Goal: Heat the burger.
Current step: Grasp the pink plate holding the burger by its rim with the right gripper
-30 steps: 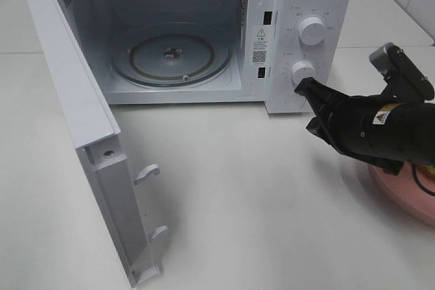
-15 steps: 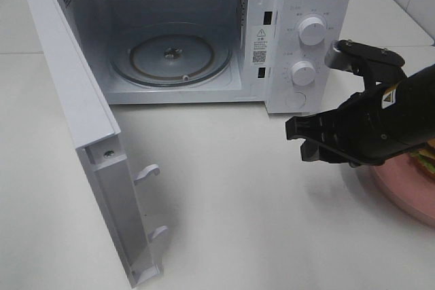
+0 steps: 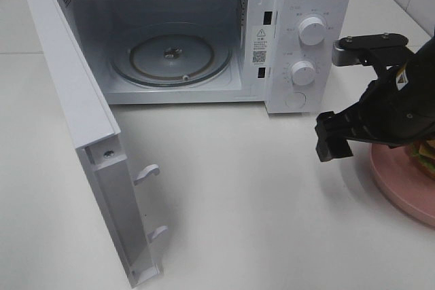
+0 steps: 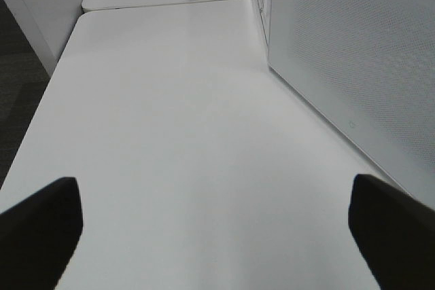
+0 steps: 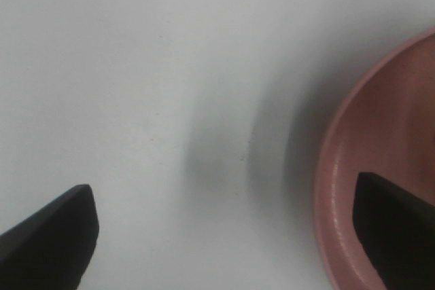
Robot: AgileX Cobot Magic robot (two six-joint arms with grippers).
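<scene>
The burger (image 3: pixel 426 155) is seen on the plate (image 3: pixel 397 187) at the table's (image 3: pixel 258 202) right edge; the right gripper (image 3: pixel 327 138) and left gripper (image 4: pixel 217 225) are spread wide, empty.

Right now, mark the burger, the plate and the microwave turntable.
burger (image 3: pixel 427 155): high view, its layered side at the frame's right edge.
plate (image 3: pixel 397 183): high view, bare pink surface near the rim.
turntable (image 3: pixel 204 59): high view, glass right of its hub.
</scene>
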